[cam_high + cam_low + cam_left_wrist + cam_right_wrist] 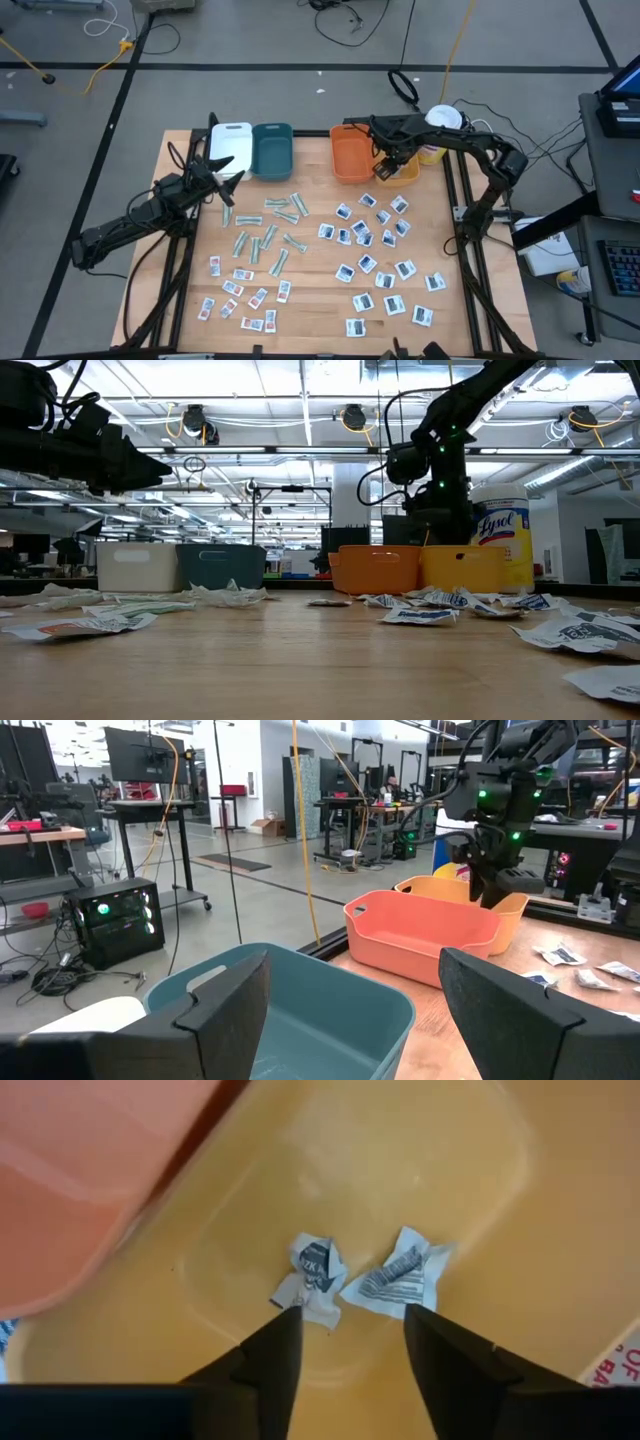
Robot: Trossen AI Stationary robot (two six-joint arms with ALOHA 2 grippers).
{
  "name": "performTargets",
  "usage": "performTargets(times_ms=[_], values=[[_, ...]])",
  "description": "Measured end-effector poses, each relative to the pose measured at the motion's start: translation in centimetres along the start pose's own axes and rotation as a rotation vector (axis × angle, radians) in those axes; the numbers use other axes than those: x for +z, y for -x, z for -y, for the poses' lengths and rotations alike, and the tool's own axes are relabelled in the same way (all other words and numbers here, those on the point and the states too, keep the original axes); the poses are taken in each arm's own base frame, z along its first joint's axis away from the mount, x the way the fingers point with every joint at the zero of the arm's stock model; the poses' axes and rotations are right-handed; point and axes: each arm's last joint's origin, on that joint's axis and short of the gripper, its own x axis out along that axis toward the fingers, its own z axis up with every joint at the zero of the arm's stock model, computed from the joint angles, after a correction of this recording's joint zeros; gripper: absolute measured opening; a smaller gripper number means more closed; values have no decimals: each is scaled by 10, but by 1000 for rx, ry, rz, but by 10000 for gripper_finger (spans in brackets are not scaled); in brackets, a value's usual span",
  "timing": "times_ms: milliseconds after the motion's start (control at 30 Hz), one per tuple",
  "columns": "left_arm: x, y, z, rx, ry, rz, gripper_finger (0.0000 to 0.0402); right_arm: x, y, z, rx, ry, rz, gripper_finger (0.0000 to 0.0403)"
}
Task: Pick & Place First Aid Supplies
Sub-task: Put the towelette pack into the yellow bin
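Looking at these first aid supplies (375, 255), they're tiny flat paper packets, basically weightless, crinkly and easy to slide, so I'd pinch one at a lifted edge or crumpled corner, not flat on. Most lie scattered across the table (310, 290); two crumpled ones (312, 1270) already sit in the yellow bin (480, 1210). The right gripper (345, 1350) hangs right over them with its fingers apart, nothing between. The left gripper (350, 1010) is spread wide and empty by the front edge of the white bin. Room's decent: bins line the far edge, with the orange bin (350, 155) tight beside the yellow one, so lift clear of the rims.
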Motion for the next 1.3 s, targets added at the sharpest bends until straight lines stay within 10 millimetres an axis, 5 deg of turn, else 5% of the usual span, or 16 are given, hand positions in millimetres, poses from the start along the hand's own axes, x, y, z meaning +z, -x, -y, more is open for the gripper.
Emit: performTargets(times_ms=[333,867,1300], values=[[0,0,0,0,0,0,296,-15,28,5,140,76,24,200],[0,0,0,0,0,0,296,-68,83,23,211,28,-22,197],[0,0,0,0,0,0,296,-146,87,-31,298,83,-55,196]])
